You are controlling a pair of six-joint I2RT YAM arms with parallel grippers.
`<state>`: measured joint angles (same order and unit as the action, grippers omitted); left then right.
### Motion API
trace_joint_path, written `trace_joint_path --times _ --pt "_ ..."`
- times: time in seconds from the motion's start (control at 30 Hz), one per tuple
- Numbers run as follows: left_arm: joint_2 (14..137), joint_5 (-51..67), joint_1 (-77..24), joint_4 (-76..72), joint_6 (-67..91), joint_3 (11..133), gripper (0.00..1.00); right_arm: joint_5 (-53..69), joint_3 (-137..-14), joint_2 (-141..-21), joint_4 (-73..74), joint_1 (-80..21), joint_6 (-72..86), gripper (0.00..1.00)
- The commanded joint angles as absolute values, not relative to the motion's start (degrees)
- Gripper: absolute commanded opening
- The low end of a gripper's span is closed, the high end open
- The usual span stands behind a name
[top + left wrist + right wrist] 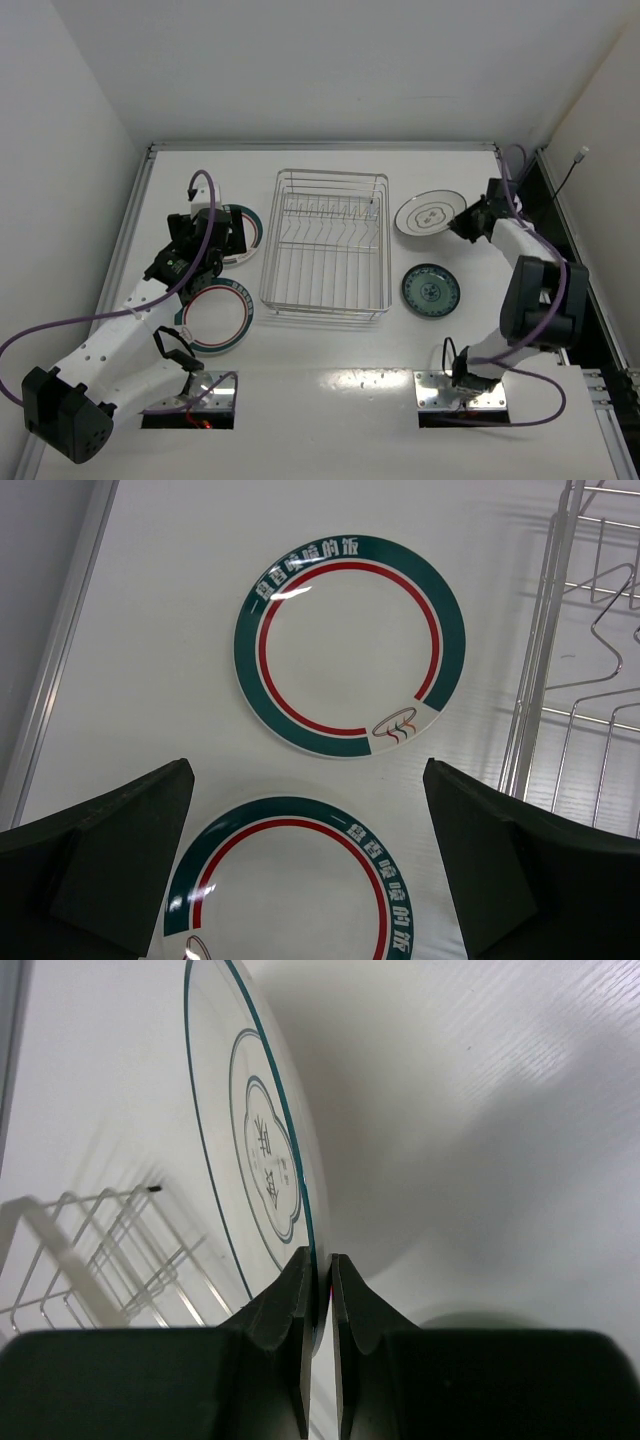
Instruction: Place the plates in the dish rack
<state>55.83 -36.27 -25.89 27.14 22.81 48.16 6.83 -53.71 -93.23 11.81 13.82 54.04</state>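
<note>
The silver wire dish rack stands mid-table with no plates in it. Two white plates with dark green rims lie left of it, one farther and one nearer. My left gripper hovers over them, open and empty. In the left wrist view the near plate lies below the spread fingers and the far plate lies ahead. My right gripper is shut on the rim of the white plate with the dark motif, which is tilted right of the rack. It shows at a slant in the right wrist view. The teal-blue plate lies flat nearer the arms.
The rack's side wires show at the right of the left wrist view and at the lower left of the right wrist view. White walls enclose the table. A metal rail runs along the left edge.
</note>
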Motion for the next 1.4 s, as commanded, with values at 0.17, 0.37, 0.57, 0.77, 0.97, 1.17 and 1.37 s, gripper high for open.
trace_joint_path --times 0.17,0.37,0.57,0.77,0.97,1.17,1.37 --pt "56.33 -35.51 -25.40 26.10 23.38 49.39 1.00 -9.04 -67.40 -79.11 18.37 3.09 51.51 0.00" --pt "56.34 -36.56 -25.40 26.10 23.38 49.39 1.00 -17.65 -77.07 -81.38 23.81 -9.02 43.79 0.00" --pt "56.34 -37.09 -25.40 26.10 23.38 49.39 1.00 -29.50 -78.93 -89.02 28.64 -18.88 41.40 0.00" --pt "55.81 -37.09 -25.40 26.10 23.38 49.39 1.00 -42.70 -81.73 -90.88 34.96 -26.71 42.54 0.00" --pt "55.81 -37.09 -25.40 26.10 23.38 49.39 1.00 -52.46 -88.14 -89.83 39.45 -32.25 43.15 0.00" --pt "55.28 -36.57 -25.40 26.10 23.38 49.39 1.00 -59.84 -95.88 -90.53 45.52 -34.10 41.75 0.00" --pt "55.28 -36.56 -25.40 26.10 23.38 49.39 1.00 -61.87 -94.49 -91.05 46.23 -36.04 41.04 0.00"
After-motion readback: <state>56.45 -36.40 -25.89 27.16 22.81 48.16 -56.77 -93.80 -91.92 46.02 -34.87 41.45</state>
